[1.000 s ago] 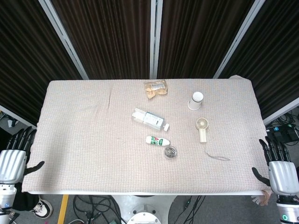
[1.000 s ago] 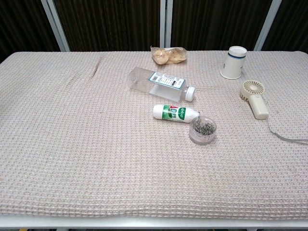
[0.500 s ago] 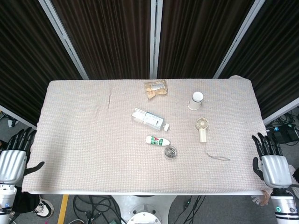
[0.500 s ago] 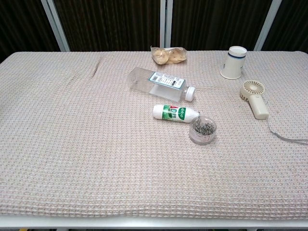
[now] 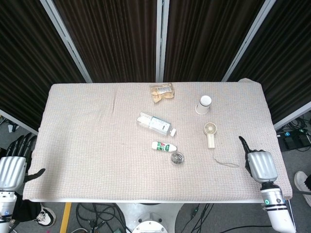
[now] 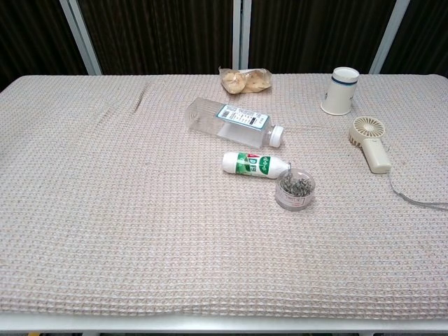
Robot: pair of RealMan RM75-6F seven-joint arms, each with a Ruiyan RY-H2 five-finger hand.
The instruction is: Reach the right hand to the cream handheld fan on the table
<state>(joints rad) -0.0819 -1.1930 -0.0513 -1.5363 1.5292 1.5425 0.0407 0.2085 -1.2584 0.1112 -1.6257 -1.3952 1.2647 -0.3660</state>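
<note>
- Looking down from the head view, the right hand (image 5: 261, 164) has moved in from off the table's right edge and now sits over the cloth near the front right corner; half a second ago it hung beside that edge. One finger points up-table, and I cannot tell how the rest lie, since only the back of the hand shows. It holds nothing.
- That shift reads as the reach under way: the hand is nearer the fan (image 5: 210, 134) but well apart from it, with the cord (image 5: 224, 162) lying between them.
- The left hand (image 5: 13, 165) has stayed off the front left corner, fingers apart and empty.
- The fan lies flat toward the table's (image 5: 87, 145) right edge, round grille up-table, handle toward the front, just below the cup (image 5: 204, 104).
- In the chest view neither hand shows, and nothing has changed. The fan (image 6: 371, 144) is cream, with a round slatted head and stubby handle, close to the right edge; its thin cord (image 6: 413, 198) trails off the frame.
</note>
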